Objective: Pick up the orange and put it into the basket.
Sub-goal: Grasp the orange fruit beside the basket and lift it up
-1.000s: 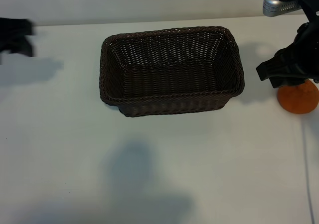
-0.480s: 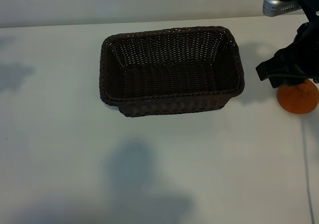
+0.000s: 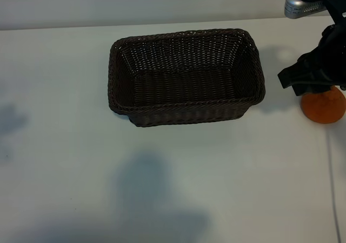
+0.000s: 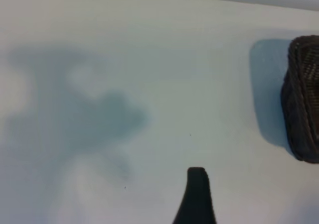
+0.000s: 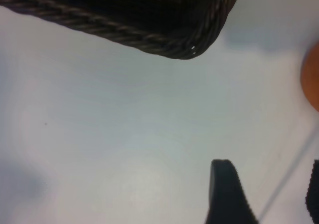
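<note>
Nothing delivered yet. The orange (image 3: 323, 107) rests on the table (image 3: 173, 167) at three o'clock of the empty basket (image 3: 186, 110). The right gripper (image 3: 309, 76) hovers high and to one side of it, fingers apart, holding nothing. Grasp, carry and release remain.

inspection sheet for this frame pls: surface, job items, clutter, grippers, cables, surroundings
Surface: white table, bare apart from shadows.
Job's things: basket empty, upright, mid-table; orange on the table beside it, outside, near the exterior view's right edge.
Clutter: nothing seen.
Grippers: right gripper high and to one side of the orange, partly covering it, open, nothing between its fingers; left gripper out of the exterior view, one finger over bare table.
Cables: thin line below the orange.
Surroundings: pale wall.
</note>
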